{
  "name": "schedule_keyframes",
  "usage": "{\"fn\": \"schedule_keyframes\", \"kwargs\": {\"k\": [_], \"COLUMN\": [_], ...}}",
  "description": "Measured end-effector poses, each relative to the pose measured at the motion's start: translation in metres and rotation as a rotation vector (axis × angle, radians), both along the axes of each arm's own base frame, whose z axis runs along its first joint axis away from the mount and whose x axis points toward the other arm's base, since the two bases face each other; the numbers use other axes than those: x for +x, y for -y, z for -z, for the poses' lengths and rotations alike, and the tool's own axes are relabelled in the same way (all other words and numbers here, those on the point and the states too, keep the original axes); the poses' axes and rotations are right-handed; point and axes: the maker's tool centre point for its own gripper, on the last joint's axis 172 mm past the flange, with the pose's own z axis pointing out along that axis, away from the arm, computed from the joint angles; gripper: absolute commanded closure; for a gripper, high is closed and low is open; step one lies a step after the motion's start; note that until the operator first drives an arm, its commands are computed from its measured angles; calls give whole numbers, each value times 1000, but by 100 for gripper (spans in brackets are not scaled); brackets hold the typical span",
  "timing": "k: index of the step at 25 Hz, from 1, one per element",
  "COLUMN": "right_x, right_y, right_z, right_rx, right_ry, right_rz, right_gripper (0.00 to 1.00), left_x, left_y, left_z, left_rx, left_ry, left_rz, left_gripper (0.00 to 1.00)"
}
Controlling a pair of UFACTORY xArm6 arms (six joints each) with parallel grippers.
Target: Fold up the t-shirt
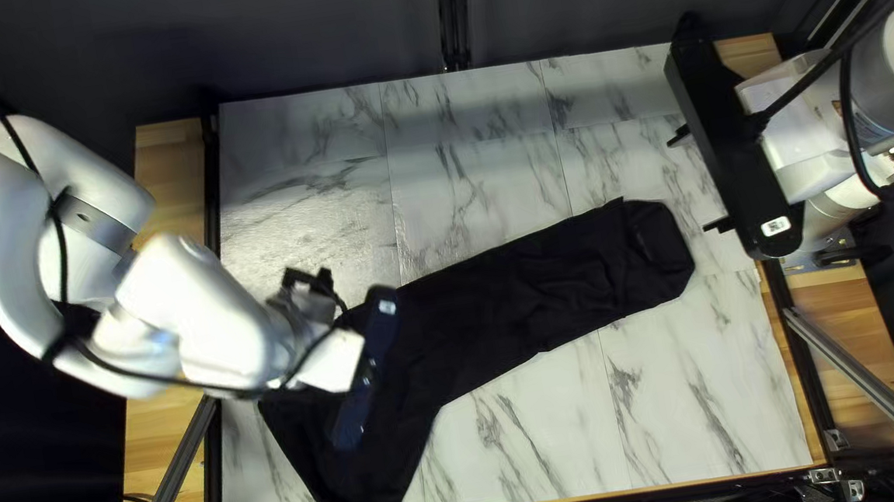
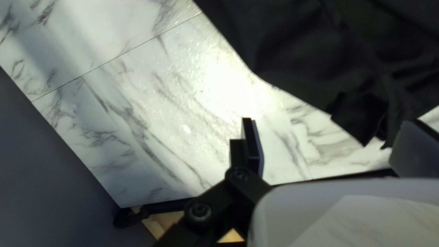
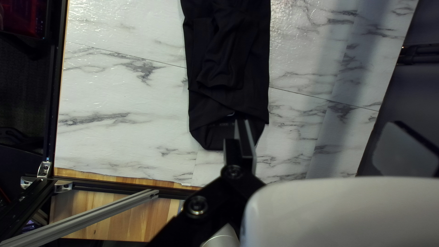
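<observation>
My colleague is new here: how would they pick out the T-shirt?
Find the marble-patterned tabletop before the dark curtain. The black T-shirt lies across it as a long, bent strip. Unlike the stiff black right gripper, it is wrinkled cloth.

Beneath the left gripper (image 1: 365,367), part of the black t-shirt (image 1: 547,289) is hidden, as are that gripper's fingertips in the top left view. In its wrist view, the t-shirt ahead is cut off by the edge, and one finger (image 2: 414,146) is blurred. Just ahead of the right gripper (image 1: 693,182), pale marks (image 3: 226,123) are too small to tell; farther ahead, the t-shirt runs out of that wrist view.
</observation>
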Motion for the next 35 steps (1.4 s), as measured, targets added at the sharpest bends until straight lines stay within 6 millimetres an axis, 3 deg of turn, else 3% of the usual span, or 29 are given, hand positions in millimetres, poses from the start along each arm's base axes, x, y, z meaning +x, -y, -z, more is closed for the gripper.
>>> {"fn": "schedule_keyframes", "kwargs": {"k": [5,11,17,21,27,35], "right_x": [0,0,0,0,0,0], "right_y": [0,0,0,0,0,0], "right_z": [0,0,0,0,0,0], "right_rx": [0,0,0,0,0,0], "right_ry": [0,0,0,0,0,0], "right_rz": [0,0,0,0,0,0], "right_gripper": [0,0,0,0,0,0], "left_x": [9,11,-5,-11,-28,-68], "left_y": [1,37,56,69,91,91], "left_z": [-2,47,98,122,138,154], "left_rx": [-36,-13,-17,-24,4,13], "left_ry": [9,-54,-85,-84,-107,-151], "left_rz": [12,-11,-52,-78,-141,-260], "left_gripper": [0,0,0,0,0,0]}}
